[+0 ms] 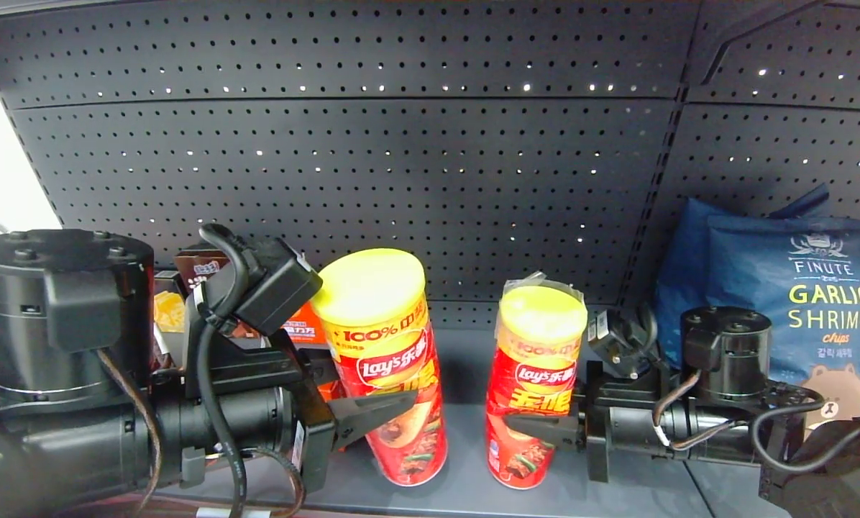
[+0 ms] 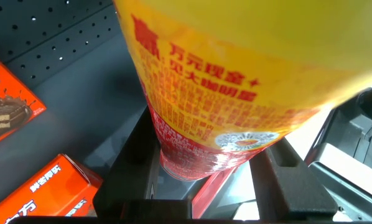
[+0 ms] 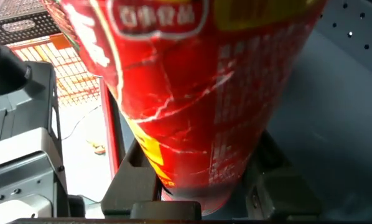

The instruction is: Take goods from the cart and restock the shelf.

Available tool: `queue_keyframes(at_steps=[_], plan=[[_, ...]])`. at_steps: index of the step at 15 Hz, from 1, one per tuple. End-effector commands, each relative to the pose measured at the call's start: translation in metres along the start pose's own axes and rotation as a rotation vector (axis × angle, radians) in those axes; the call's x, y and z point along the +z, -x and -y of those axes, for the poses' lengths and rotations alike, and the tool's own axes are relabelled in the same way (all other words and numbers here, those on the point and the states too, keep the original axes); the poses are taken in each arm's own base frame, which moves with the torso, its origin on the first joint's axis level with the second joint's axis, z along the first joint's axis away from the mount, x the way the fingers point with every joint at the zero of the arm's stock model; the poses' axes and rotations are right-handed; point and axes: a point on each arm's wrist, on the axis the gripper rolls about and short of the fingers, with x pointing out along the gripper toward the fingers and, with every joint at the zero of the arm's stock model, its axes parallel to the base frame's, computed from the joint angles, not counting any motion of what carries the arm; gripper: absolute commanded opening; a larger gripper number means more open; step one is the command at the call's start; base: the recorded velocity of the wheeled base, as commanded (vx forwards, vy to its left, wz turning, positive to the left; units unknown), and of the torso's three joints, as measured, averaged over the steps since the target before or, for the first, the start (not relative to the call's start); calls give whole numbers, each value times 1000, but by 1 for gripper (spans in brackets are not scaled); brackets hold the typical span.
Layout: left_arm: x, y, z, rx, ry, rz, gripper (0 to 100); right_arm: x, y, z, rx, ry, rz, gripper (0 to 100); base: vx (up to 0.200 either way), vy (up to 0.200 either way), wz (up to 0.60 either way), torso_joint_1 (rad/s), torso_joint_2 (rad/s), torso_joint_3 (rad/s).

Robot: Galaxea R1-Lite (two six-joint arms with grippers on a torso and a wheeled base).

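Where the left arm ends, left gripper [image 1: 400, 406]: fingers clamped on either side of the left chip can [image 1: 383, 345], low on its body.
Left chip can: yellow lid, red body, tilted with its top leaning left, base down at the shelf deck [image 1: 473, 496].
Right gripper [image 1: 525, 426]: clamped low on the right chip can [image 1: 539, 367].
Right chip can: near upright, just right of the left chip can, apart from it.
Orange boxes [image 2: 46, 190]: far left, behind the left gripper.
Blue snack bags [image 1: 818, 302]: right end, against the pegboard back [image 1: 401, 180].
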Motion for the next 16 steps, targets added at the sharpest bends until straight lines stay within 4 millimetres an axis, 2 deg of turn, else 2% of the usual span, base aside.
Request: queue_keyframes(at_steps=[1, 3, 6, 8, 10, 11, 13, 14, 16], plan=[[0, 0, 0, 0, 1, -1, 0, -4, 0, 1, -14, -9, -14, 100, 0, 0, 0, 0, 0, 0], [0, 0, 0, 0, 1, -1, 0, -3, 2, 0, -39, -9, -15, 100, 0, 0, 0, 0, 0, 0], [-1, 1, 0, 0, 0, 1, 0, -1, 20, -14, -47, -2, -8, 100, 0, 0, 0, 0, 0, 0], [-5, 7, 2, 0, 4, -1, 0, 4, 41, -24, -73, 11, 18, 100, 0, 0, 0, 0, 0, 0], [-9, 11, 3, 0, 5, -5, 0, 8, 71, -31, -140, 27, 57, 100, 0, 0, 0, 0, 0, 0], [-9, 11, 3, 0, 5, -5, 0, 9, 77, -32, -156, 30, 66, 100, 0, 0, 0, 0, 0, 0], [-6, 12, 4, 0, 2, 7, 0, 15, 102, -41, -218, 64, 119, 100, 0, 0, 0, 0, 0, 0], [-6, 12, 3, 3, 0, 7, 0, 18, 119, -53, -281, 80, 153, 100, 0, 0, 0, 0, 0, 0], [-5, 11, 3, 6, 0, 8, 0, 18, 130, -62, -353, 76, 157, 100, 0, 0, 0, 0, 0, 0]])
